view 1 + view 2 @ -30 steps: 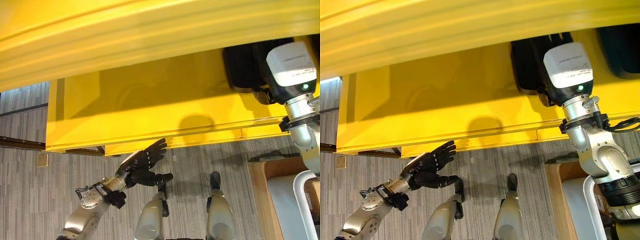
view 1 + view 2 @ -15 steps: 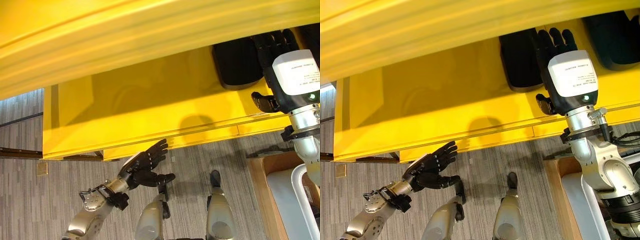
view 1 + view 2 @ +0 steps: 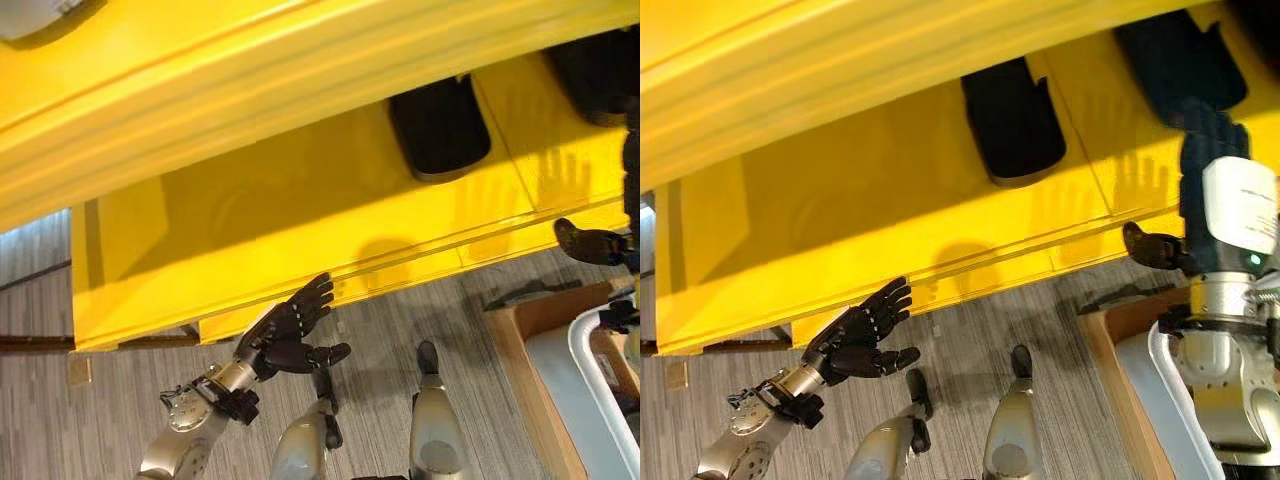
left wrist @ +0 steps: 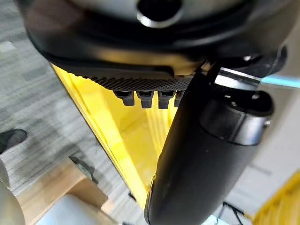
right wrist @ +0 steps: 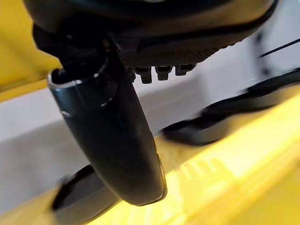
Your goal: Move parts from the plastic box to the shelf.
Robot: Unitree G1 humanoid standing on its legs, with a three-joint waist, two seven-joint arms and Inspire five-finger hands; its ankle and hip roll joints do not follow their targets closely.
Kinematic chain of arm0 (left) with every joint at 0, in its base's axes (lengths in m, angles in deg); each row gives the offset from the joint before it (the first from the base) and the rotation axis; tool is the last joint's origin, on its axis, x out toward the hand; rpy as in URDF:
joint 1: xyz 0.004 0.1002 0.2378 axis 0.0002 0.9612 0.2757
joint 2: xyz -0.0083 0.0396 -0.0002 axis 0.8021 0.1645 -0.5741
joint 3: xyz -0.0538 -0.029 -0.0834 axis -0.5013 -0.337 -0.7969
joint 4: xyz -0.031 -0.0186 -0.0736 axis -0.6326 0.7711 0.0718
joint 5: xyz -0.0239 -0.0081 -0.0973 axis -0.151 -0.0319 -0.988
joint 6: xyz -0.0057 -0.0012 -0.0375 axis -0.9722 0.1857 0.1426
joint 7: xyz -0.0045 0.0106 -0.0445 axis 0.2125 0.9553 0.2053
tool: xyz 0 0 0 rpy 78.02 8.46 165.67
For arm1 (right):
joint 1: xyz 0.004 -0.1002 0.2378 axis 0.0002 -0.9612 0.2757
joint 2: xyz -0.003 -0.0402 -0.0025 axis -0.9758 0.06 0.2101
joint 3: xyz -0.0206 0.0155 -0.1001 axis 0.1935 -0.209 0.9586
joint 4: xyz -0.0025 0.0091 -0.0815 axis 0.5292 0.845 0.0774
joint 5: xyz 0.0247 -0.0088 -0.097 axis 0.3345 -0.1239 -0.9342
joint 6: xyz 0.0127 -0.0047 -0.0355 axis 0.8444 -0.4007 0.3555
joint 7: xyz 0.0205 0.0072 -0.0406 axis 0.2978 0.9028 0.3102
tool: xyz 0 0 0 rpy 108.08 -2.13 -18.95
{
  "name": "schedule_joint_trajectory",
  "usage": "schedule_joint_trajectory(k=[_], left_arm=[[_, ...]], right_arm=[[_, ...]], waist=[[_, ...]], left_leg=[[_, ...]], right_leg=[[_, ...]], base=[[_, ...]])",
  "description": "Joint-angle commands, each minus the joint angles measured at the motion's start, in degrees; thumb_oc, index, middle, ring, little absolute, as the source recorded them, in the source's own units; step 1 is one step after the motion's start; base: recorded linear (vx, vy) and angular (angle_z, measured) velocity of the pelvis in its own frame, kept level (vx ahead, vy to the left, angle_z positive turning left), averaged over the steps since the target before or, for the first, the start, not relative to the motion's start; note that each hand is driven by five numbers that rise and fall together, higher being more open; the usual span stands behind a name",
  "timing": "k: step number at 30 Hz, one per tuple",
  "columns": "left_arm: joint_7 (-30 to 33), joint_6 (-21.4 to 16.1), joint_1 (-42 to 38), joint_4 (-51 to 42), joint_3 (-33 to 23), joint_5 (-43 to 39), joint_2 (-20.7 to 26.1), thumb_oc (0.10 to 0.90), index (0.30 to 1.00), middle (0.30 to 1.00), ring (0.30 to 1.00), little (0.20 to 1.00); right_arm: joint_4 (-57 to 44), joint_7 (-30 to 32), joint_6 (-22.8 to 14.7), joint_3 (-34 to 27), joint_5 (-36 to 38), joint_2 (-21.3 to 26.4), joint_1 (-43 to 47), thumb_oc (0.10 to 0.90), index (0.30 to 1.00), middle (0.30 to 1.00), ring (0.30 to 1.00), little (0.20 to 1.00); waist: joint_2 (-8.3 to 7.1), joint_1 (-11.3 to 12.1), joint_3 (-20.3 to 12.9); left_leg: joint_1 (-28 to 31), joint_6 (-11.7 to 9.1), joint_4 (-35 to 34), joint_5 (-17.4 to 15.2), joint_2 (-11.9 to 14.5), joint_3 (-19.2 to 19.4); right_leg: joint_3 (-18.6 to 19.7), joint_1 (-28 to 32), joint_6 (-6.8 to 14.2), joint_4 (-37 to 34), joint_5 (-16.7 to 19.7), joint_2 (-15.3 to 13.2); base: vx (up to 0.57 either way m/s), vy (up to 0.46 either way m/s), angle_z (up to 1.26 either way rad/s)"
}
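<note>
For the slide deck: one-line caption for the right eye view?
Right robot hand open by two black parts on the yellow shelf; left robot hand open below.

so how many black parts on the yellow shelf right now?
4. One black part lies mid-shelf; three others sit further right, one just beyond the right robot hand, which partly covers it. The yellow shelf runs out of view, so more may be hidden.

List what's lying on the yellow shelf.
Four black parts lie on the shelf: one mid-shelf, three farther right, one partly hidden behind the right hand.
</note>
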Motion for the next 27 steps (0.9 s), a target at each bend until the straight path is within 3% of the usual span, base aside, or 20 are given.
schedule_joint_trajectory(k=[1,3,5,9,10,12,14,16,17,21,23,27], left_arm=[[-0.28,-3.94,1.28,-5.34,-2.29,-1.55,1.39,0.9,1.0,1.0,1.0,1.0],[2.4,-3.38,1.75,-4.62,-2.9,-1.14,1.15,0.9,1.0,1.0,1.0,1.0],[3.97,-2.95,2.82,-3.72,-3.83,-0.01,1.12,0.9,1.0,1.0,1.0,1.0],[4.5,-1.07,5.68,-4.22,-6.36,-1.2,2.21,0.9,1.0,1.0,1.0,1.0],[4.96,-0.88,6.87,-4.47,-7.86,-3.17,2.26,0.9,1.0,1.0,1.0,1.0],[5.08,0.27,7.89,-4.58,-9.92,-7.16,2.26,0.9,1.0,1.0,1.0,1.0],[4.83,0.46,7.34,-4.68,-11.73,-9.35,2.2,0.9,1.0,1.0,1.0,1.0],[4.32,1.18,6.72,-4.21,-13.0,-11.76,1.27,0.9,1.0,1.0,1.0,1.0],[3.22,2.61,4.54,-4.25,-13.29,-15.48,-1.22,0.9,1.0,1.0,1.0,1.0],[1.83,0.86,4.67,-3.3,-12.18,-14.35,-3.69,0.9,1.0,1.0,1.0,1.0],[2.42,-1.31,4.86,-1.21,-11.36,-14.72,-4.8,0.9,1.0,1.0,1.0,1.0],[4.88,-1.89,4.32,0.21,-11.32,-16.11,-5.48,0.9,1.0,1.0,1.0,1.0]], right_arm=[[-2.95,4.84,-4.12,-5.39,0.27,1.22,-1.17,0.9,1.0,1.0,1.0,1.0],[-2.77,3.21,-5.03,-4.91,0.16,0.16,-1.66,0.9,1.0,1.0,1.0,1.0],[-2.66,2.39,-4.0,-3.32,1.44,-0.75,-2.24,0.9,1.0,1.0,1.0,1.0],[-2.42,1.4,-3.98,-4.99,2.48,-2.69,-8.84,0.9,1.0,1.0,1.0,1.0],[-2.19,1.45,-4.12,-5.14,2.32,-2.89,-9.57,0.9,1.0,1.0,1.0,1.0],[-1.76,0.1,-3.02,-5.67,3.19,-2.51,-9.55,0.9,1.0,1.0,1.0,1.0],[-1.28,-0.58,-1.54,-5.58,4.16,-1.22,-7.36,0.9,1.0,1.0,1.0,1.0],[-0.44,-2.04,0.7,-5.01,5.44,0.26,-5.32,0.9,1.0,1.0,1.0,1.0],[1.06,-2.36,1.66,-3.92,5.54,2.45,-2.47,0.9,1.0,1.0,1.0,1.0],[2.34,-3.05,3.2,-3.75,6.71,5.34,-1.28,0.9,1.0,1.0,1.0,1.0],[3.56,-4.99,1.95,-4.25,7.19,7.24,-1.31,0.9,1.0,1.0,1.0,1.0],[3.99,-7.08,0.89,-4.38,7.05,8.63,-1.01,0.9,1.0,1.0,1.0,1.0]], waist=[[-3.34,-4.02,-9.52],[-3.91,-3.12,-10.46],[-4.84,-2.11,-10.8],[-5.08,-1.01,-12.69],[-4.75,0.09,-12.96],[-5.33,1.55,-13.08],[-6.24,3.64,-12.95],[-6.68,5.43,-12.36],[-5.89,5.74,-10.26],[-4.99,4.58,-8.09],[-5.22,2.85,-8.19],[-5.53,1.29,-9.09]], left_leg=[[4.0,3.28,2.0,-11.08,-0.76,3.53],[6.48,3.22,0.06,-12.07,-0.91,6.65],[8.22,3.48,-2.09,-11.23,-0.06,9.61],[6.4,4.19,-0.64,-9.03,3.2,11.56],[4.76,4.28,1.48,-9.01,4.93,12.42],[-0.34,3.93,7.11,-9.53,7.92,12.94],[-6.64,1.95,12.93,-8.62,11.18,13.62],[-10.84,-0.31,15.8,-6.54,13.7,12.4],[-12.21,-2.63,14.25,-2.91,14.79,10.1],[-9.02,-4.16,7.35,1.85,16.11,8.24],[-5.74,-4.13,3.08,2.52,17.49,8.83],[-2.98,-4.97,0.42,4.37,19.2,9.3]], right_leg=[[-0.04,0.08,3.46,-6.25,2.58,-0.33],[-5.57,-0.3,4.83,-7.02,3.72,-0.82],[-9.33,-1.79,4.89,-1.96,3.45,-1.74],[-11.96,0.29,1.76,12.33,-1.25,-4.82],[-12.81,1.16,0.35,19.25,-3.11,-7.39],[-12.61,4.09,-1.0,25.07,-8.29,-8.07],[-16.25,9.73,-2.1,20.18,-15.34,-5.3],[-18.94,12.71,-2.52,15.01,-18.15,-2.65],[-18.92,12.1,-4.18,13.44,-19.52,0.12],[-18.36,7.86,-6.73,18.43,-21.4,2.48],[-17.66,5.12,-8.16,23.57,-23.64,3.42],[-17.03,2.65,-9.37,27.64,-25.55,3.88]], base=[[-0.03,0.3,-0.53],[-0.02,0.197,-0.92],[-0.23,-0.012,-1.55],[-0.3,-0.141,-0.92],[-0.38,-0.173,-0.1],[-0.43,-0.309,-0.36],[-0.42,-0.437,-0.64],[-0.5,-0.445,-0.66],[-0.62,-0.382,-0.35],[-0.39,-0.155,-0.15],[-0.27,-0.093,-0.21],[-0.14,-0.1,-0.17]])
